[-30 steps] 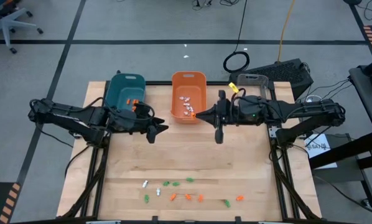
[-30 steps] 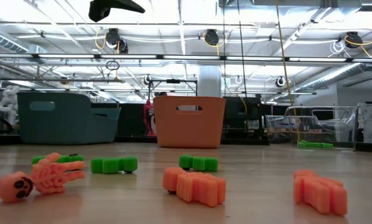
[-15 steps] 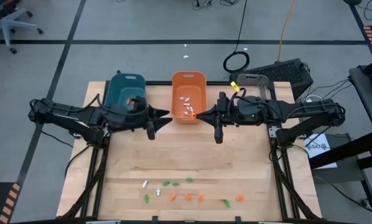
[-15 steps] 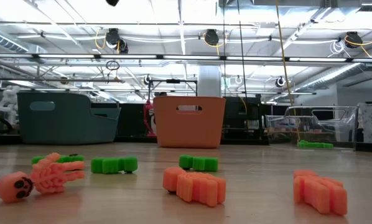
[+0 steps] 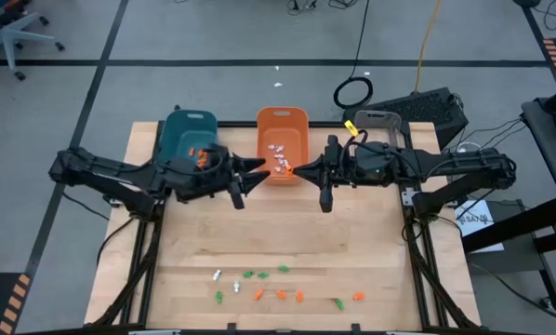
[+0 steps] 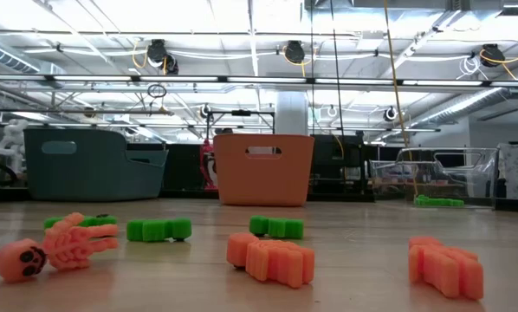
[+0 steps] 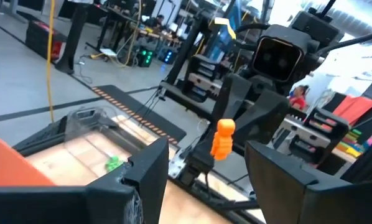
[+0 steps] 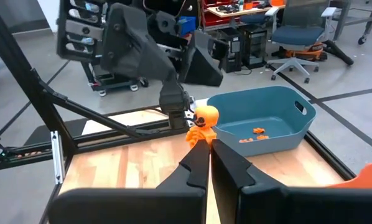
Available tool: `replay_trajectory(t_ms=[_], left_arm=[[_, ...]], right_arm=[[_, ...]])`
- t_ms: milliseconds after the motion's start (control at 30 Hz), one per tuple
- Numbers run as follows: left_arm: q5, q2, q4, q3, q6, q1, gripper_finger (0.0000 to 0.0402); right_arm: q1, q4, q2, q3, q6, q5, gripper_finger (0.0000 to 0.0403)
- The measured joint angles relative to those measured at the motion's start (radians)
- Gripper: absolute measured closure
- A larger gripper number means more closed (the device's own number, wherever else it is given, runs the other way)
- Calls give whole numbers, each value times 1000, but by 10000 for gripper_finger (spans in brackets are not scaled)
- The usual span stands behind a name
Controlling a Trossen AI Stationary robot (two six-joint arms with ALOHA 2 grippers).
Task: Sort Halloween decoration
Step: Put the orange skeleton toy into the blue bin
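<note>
My right gripper (image 8: 206, 148) hangs high over the table's middle (image 5: 293, 171), in front of the orange bin (image 5: 282, 140), shut on a tiny orange skeleton (image 8: 202, 123). My left gripper (image 5: 258, 170) faces it from the table's left, level and open. In the left wrist view the skeleton (image 7: 222, 138) shows a little beyond the gap between my left fingers (image 7: 204, 155), touching neither. More Halloween decoration, orange, green and white trinkets (image 5: 280, 288), lies on the wood near the front edge, as the low view (image 6: 272, 258) also shows. My right gripper pinches the orange skeleton by its lower part (image 8: 200, 139) between the free ends of its two fingers. The fingers reach about level from the table's right side. The skeleton stands upright above the fingertips, head up, lifted well clear of the table.
Three bins stand along the far edge: a teal one (image 5: 190, 135) with orange pieces in it (image 8: 259, 132), the orange one with pale pieces, and a clear one (image 5: 376, 126) with a green piece (image 7: 113, 163). Bare wood lies between the arms and the trinket row.
My left gripper has risen and moved toward the table's right, toward my right gripper, tipping up from a slight downward slant to level; it has left the top of the low view. Its fingers stay open. My right gripper has kept still with the skeleton.
</note>
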State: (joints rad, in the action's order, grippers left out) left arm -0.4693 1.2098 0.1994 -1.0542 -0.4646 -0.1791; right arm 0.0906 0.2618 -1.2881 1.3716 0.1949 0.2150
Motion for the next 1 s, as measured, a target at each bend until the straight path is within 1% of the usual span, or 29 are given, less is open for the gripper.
replay_trajectory(t_ms=[200, 367, 600, 900, 1000], left_arm=[[24, 77, 137, 0, 1, 0, 190], [50, 127, 192, 0, 0, 0, 190], [50, 172, 211, 0, 1, 4, 190], [47, 177, 213, 0, 8, 39, 190], [62, 183, 217, 0, 21, 60, 190]], right_arm=[[0, 0, 0, 0, -17, 2, 403], [-5, 1, -3, 0, -24, 2, 403], [-23, -1, -4, 0, -24, 1, 403], [-26, 0, -4, 0, -24, -2, 403], [-27, 0, -4, 0, -24, -2, 403]])
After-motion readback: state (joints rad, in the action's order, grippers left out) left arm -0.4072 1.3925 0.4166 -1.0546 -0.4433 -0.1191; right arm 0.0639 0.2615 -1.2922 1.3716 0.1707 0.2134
